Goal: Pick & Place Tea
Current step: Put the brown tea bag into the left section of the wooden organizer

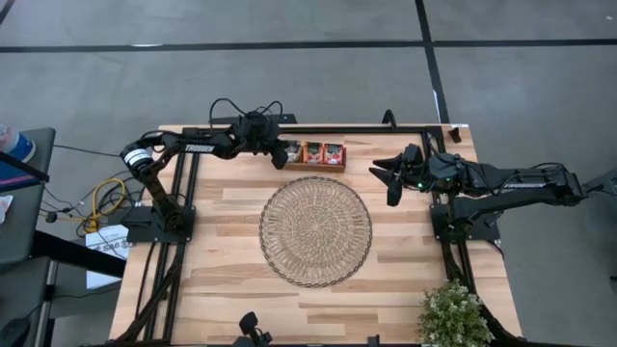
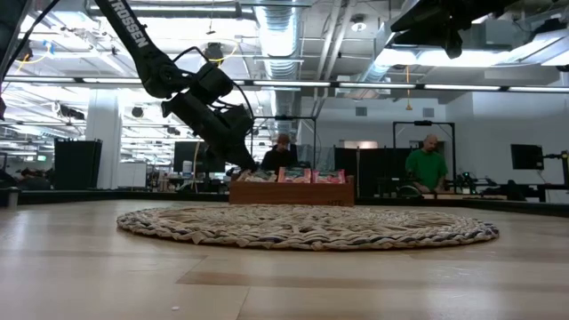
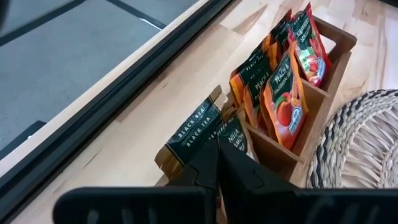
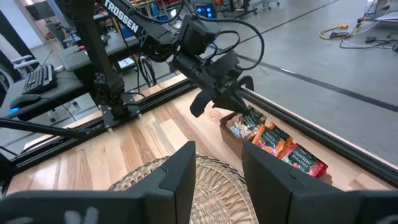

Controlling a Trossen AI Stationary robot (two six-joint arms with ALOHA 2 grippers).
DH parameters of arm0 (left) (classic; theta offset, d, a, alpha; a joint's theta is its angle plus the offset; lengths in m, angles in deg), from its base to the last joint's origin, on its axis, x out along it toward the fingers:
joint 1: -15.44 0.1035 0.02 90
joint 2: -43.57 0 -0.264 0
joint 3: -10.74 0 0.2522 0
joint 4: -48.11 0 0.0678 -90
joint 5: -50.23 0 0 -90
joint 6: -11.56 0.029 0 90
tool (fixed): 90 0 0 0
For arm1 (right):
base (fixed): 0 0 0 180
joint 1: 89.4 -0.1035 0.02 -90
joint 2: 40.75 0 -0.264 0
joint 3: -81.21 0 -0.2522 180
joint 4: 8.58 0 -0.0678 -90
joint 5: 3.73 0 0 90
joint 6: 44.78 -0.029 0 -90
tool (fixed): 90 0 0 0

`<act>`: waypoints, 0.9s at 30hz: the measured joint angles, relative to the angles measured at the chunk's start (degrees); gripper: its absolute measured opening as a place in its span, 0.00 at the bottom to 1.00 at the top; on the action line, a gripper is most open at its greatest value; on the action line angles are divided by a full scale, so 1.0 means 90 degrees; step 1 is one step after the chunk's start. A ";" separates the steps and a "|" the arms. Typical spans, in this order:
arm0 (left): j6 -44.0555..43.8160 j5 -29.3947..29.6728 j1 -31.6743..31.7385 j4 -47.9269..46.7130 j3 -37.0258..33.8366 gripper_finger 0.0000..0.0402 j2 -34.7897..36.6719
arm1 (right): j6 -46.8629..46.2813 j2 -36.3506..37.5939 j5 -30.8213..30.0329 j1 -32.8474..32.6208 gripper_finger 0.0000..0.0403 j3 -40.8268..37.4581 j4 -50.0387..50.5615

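A brown wooden tray (image 1: 313, 168) stands at the table's far edge, behind the round woven mat (image 1: 315, 229). Tea sachets stand upright in its compartments: red-orange ones (image 3: 286, 106) in the middle and right ones, dark-green-topped ones (image 3: 193, 127) in the left one. My left gripper (image 3: 217, 152) reaches slanting down into the left compartment and is shut on a sachet there. My right gripper (image 1: 393, 178) hangs high over the table's right side, open, with nothing between its fingers (image 4: 180, 180). My left gripper pinches the top edge (image 3: 210, 138) of a dark-green-topped sachet between its two fingertips. The fingers come slanting down from the table's left. The sachet still stands in the tray's left compartment among the others; the fingertips cover the exact place of contact.
A black rail (image 3: 124, 87) runs along the table's far edge right behind the tray. A potted plant (image 1: 453, 313) stands at the near right corner. Beyond the table, two people (image 2: 431, 164) show in the room.
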 joint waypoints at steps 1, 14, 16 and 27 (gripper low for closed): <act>0.0000 -0.0007 0.0000 0.0000 0.0000 0.00 0.0000 | 0.0000 0.0000 0.0000 -0.0001 0.30 0.0000 0.0000; 0.0050 -0.0053 0.0000 0.0100 0.0000 0.00 0.0000 | 0.0002 0.0000 0.0000 0.0000 0.30 0.0000 -0.0002; 0.0141 -0.0052 0.0000 0.0100 0.0000 0.00 0.0000 | 0.0002 0.0000 0.0000 -0.0002 0.30 0.0000 -0.0002; 0.0481 -0.0042 0.0000 -0.0045 -0.0002 0.20 0.0318 | 0.0002 0.0000 0.0002 -0.0002 0.30 0.0000 -0.0002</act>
